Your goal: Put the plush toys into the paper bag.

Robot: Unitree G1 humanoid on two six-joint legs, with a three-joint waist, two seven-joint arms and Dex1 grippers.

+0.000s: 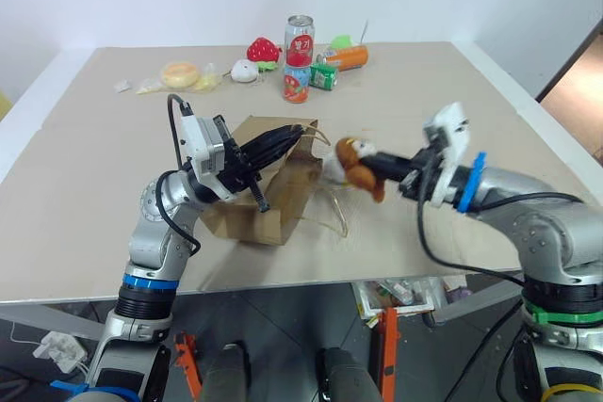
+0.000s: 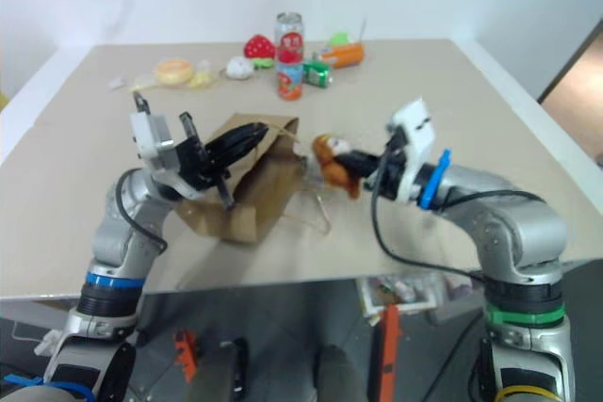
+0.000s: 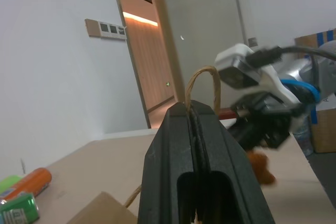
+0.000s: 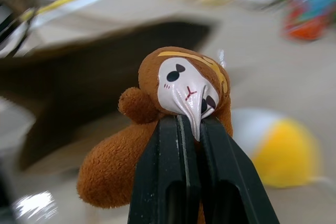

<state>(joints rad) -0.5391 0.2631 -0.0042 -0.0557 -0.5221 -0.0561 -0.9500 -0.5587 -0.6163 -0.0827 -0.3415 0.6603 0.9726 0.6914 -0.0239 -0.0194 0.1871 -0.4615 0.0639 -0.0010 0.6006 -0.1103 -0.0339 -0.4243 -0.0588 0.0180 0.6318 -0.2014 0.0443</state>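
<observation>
Brown plush monkey with a white face point(image 1: 359, 163) hangs at frame centre, pinched in the closed fingers of the right gripper point(image 1: 396, 168), just beside the open mouth of the brown kraft paper bag point(image 1: 268, 197). Left gripper point(image 1: 267, 149) is clamped shut on the bag's tan rope handle point(image 3: 202, 85), holding it up. White egg-shaped plush with a yellow end point(image 4: 275, 148) lies on the tan tabletop point(image 1: 452, 101) beside the bag. Neither toy looks bagged yet.

Left gripper point(image 1: 273, 146), right gripper point(image 4: 190, 129): jaws apparently clamped.
</observation>
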